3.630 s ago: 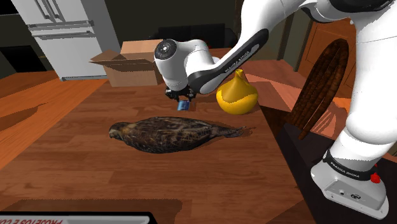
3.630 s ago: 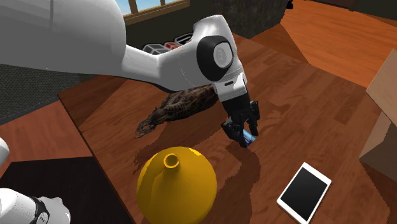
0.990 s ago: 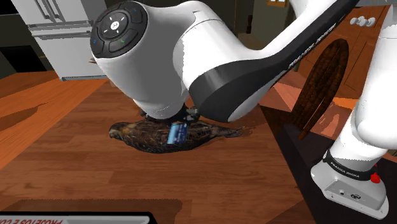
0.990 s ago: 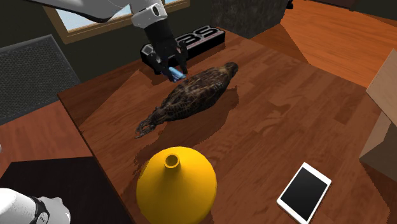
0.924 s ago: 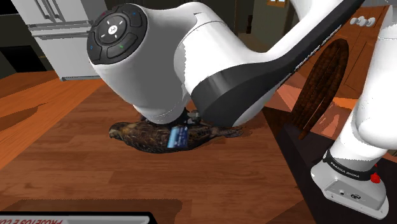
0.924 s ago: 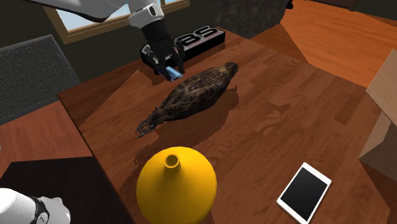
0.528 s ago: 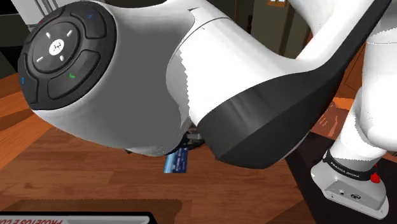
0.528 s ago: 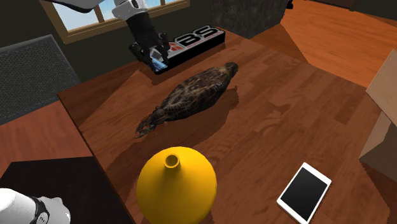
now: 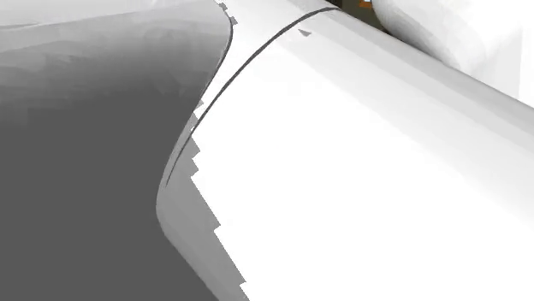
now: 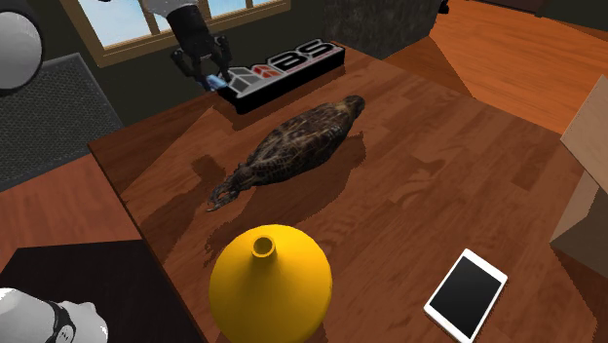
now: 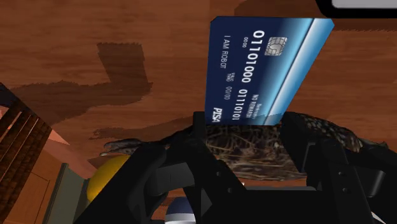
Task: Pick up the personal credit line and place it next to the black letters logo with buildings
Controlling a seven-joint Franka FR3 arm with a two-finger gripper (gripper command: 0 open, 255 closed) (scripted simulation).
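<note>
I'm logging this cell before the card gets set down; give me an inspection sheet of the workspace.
Surface: brown wooden table.
Job's things: blue card in the end effector; black logo box at the table's far edge.
Clutter: mottled bird, yellow vase, tablet.
End effector: shut on the card, by the logo box's end.
Cables: nothing seen.
Surroundings: window beyond the table.

Polished wood table [image 10: 419, 185], faintly reflective; the card [image 11: 264, 63] in the matt black pincer [image 11: 245, 124] looks glossy plastic; near it, a rough-feathered bird [image 10: 292, 146].
</note>
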